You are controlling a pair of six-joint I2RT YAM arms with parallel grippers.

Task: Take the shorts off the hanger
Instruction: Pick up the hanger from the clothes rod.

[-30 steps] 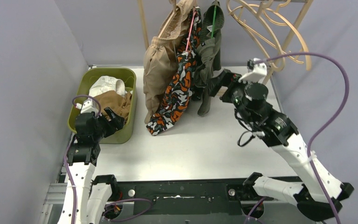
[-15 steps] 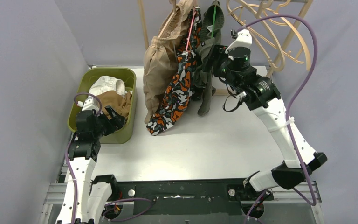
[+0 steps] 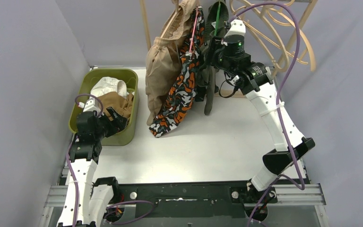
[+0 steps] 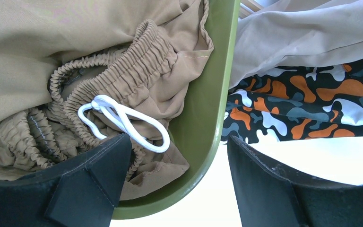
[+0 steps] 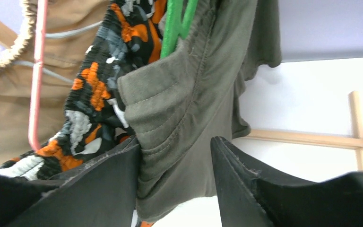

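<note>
Three pairs of shorts hang from the rack at the back: beige [image 3: 159,66], orange-black-grey camouflage [image 3: 182,90] on a pink hanger [image 5: 36,75], and dark olive [image 3: 211,75] on a green hanger [image 5: 176,23]. My right gripper [image 3: 212,47] is raised to the olive shorts [image 5: 189,94]; its open jaws straddle the olive cloth below the waistband. White shorts [image 3: 108,86] and brown shorts [image 3: 116,103] lie in the green bin [image 3: 127,75]. My left gripper [image 3: 116,122] is open and empty over the bin's near right rim [image 4: 208,142], above the brown shorts [image 4: 137,66].
Empty wooden hangers [image 3: 274,23] hang at the back right on the wooden rack [image 3: 145,23]. A wooden rack foot [image 5: 307,138] lies on the white table behind the olive shorts. Grey walls close in on both sides.
My right arm has swung back and slightly left, from beside the hanging olive shorts to their waistband by the green hanger. The left arm has stayed still.
</note>
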